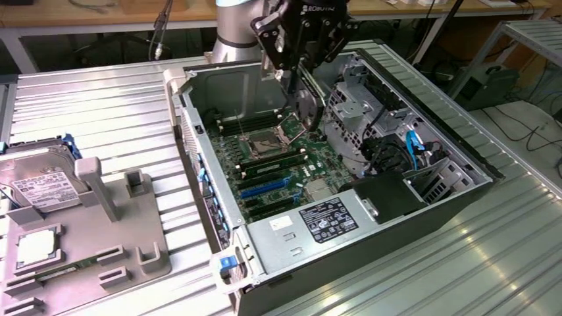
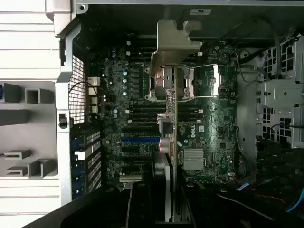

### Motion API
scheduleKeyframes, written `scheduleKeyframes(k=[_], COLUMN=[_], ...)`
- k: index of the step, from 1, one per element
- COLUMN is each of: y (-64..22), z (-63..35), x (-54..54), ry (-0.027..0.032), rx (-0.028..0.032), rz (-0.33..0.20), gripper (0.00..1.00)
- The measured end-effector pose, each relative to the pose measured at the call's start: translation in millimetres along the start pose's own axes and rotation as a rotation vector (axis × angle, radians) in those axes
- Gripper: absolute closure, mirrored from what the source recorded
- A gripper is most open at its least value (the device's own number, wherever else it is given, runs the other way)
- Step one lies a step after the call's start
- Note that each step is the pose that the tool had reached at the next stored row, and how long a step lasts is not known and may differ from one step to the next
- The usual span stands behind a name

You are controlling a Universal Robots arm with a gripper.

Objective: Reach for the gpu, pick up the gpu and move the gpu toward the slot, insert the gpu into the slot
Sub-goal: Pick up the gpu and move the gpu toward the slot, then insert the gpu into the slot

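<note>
My gripper (image 1: pixel 301 69) hangs over the open computer case (image 1: pixel 197 99), shut on the gpu (image 1: pixel 308 108). The card is a thin dark board that stands on edge above the motherboard, near the CPU socket (image 1: pixel 263 141). In the wrist view the gpu (image 2: pixel 169 118) runs edge-on away from my gripper (image 2: pixel 167 194), its silver bracket (image 2: pixel 173 42) at the far end. The bright-blue slot (image 1: pixel 263 189) lies lower on the board, toward the case's near end. In the wrist view the slot (image 2: pixel 140 140) runs up to the card and passes behind it.
Black memory strips (image 1: pixel 272 164) lie between the socket and the slot. A power supply (image 1: pixel 330 217) with a label fills the case's near end, and a drive cage (image 1: pixel 360 105) with cables stands along the exterior view's right. A hard drive (image 1: pixel 39 181) rests on a grey fixture (image 1: pixel 131 257) outside the case.
</note>
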State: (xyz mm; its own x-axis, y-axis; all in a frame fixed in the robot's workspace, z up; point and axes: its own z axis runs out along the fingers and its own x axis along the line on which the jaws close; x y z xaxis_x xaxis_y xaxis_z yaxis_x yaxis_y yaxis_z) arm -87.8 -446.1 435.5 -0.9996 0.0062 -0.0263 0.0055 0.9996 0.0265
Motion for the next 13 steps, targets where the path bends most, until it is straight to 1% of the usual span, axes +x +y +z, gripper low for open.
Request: scheduleKeyframes(k=[1, 3, 4, 5, 13], y=[0.1, 0.1, 0.2, 0.1, 0.2], z=[2.1, 3.5, 5.1, 5.3, 5.3], x=[-19.7, -33.2, -47.5, -51.0, -51.0], ry=[-0.0002, -0.0002, -0.0003, -0.0003, -0.0003], rx=[0.0000, 0.0002, 0.0003, 0.0003, 0.0003], rz=[0.005, 0.008, 0.011, 0.012, 0.012], gripper=[0.72, 0.72, 0.72, 0.72, 0.72])
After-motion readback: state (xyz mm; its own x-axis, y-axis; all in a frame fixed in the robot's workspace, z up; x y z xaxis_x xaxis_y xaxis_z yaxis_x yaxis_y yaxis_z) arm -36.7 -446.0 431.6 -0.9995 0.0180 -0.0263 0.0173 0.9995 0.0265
